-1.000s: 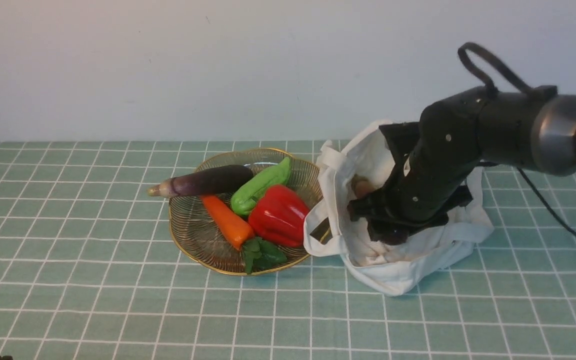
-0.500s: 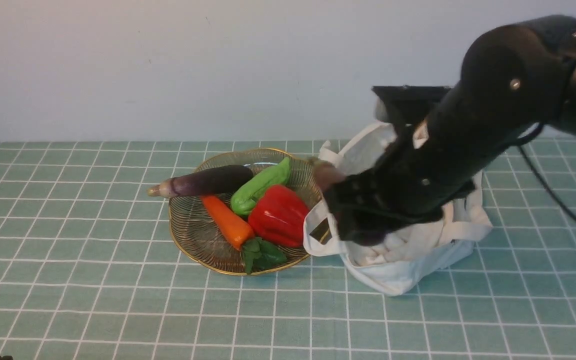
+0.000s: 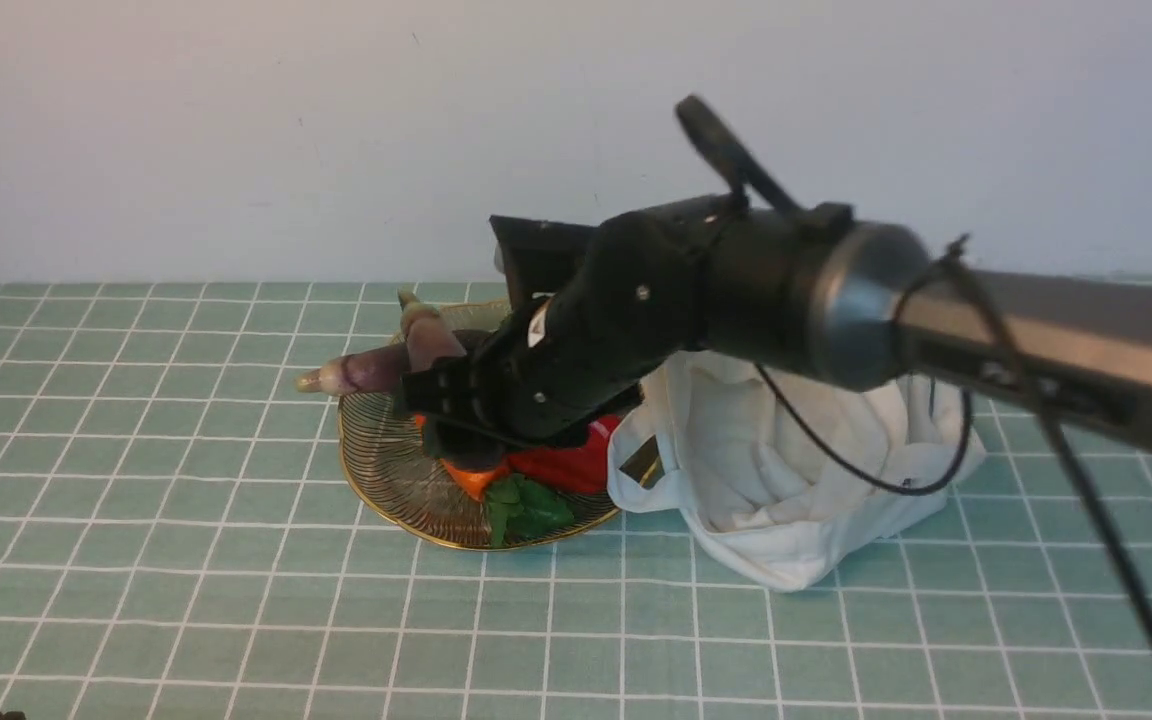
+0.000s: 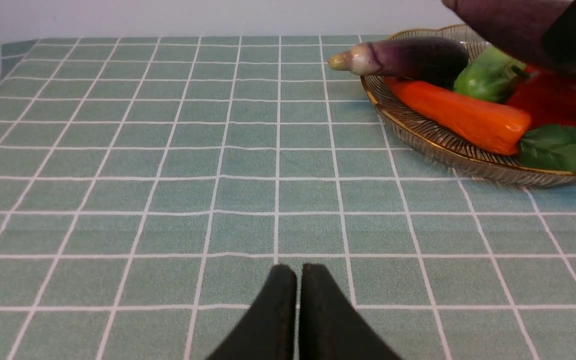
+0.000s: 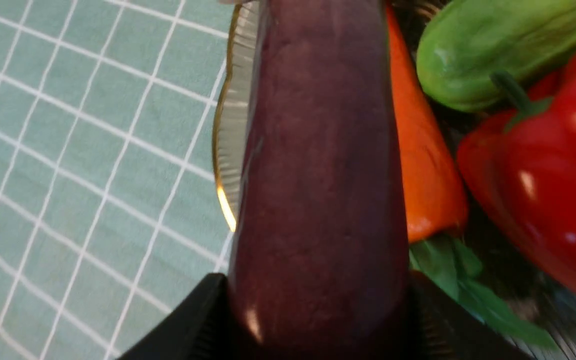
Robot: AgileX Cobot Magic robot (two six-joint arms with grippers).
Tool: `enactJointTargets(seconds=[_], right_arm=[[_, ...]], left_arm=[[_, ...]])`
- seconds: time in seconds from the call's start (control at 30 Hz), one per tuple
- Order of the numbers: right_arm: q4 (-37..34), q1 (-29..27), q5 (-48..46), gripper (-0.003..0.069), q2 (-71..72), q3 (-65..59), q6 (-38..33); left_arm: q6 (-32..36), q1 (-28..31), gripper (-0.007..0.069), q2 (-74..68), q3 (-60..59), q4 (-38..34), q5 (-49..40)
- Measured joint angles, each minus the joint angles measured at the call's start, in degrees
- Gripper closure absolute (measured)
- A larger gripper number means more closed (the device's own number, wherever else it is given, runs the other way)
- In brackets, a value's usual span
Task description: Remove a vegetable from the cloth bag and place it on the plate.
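My right pincer [image 5: 318,315] pinches the dark eggplant [image 5: 318,150] above the plate [image 5: 232,125], near the carrot [image 5: 423,165]; my left pincer [image 4: 298,272] is pressed together.

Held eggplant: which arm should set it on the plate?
Right. The right gripper holds the eggplant above the plate; the left gripper is shut, empty, well short of it.

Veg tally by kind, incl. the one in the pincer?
Eggplant: 2 (plated eggplant, held eggplant)
Carrot: 1
Green pepper: 1
Red pepper: 1
Leafy greens: 1 (maybe the carrot's top)
Total: 6
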State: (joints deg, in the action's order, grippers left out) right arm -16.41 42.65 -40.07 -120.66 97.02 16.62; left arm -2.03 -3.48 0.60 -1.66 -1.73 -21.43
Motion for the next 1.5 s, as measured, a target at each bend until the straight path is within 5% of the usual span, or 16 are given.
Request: enactJointTargets(seconds=[0.23, 0.5, 0.73, 1.03, 1.1, 1.27, 1.5], right_arm=[[0.2, 0.0, 0.4, 0.0272, -2.3, 1.2, 0.1], [0.3, 0.0, -1.2, 0.005, -2.4, 1.4, 1.2], [5.7, 0.0, -10.0, 0.0038, 1.5, 4.8, 1.2], [17.6, 0.0, -29.9, 0.0298, 14.0, 16.7, -2.7], [19.9, 0.0, -31.4, 0.043, 19.9, 18.1, -5.4], [19.5, 0.0, -32.3, 0.0616, 29.8, 17.9, -7.4], [19.5, 0.0, -32.6, 0.0673, 48.1, 5.9, -7.6]], left_arm=[[0.0, 0.0, 0.0629, 0.0, 0.0, 0.0, 0.0], [0.0, 0.0, 0.0629, 0.0, 0.0, 0.0, 0.0], [0.0, 0.0, 0.0629, 0.0, 0.0, 0.0, 0.0], [0.0, 0.0, 0.0629, 0.0, 0.0, 0.0, 0.0], [0.0, 0.0, 0.0629, 0.0, 0.0, 0.0, 0.0], [0.0, 0.0, 0.0629, 0.0, 0.0, 0.0, 0.0], [0.0, 0.0, 0.0629, 0.0, 0.0, 0.0, 0.0]])
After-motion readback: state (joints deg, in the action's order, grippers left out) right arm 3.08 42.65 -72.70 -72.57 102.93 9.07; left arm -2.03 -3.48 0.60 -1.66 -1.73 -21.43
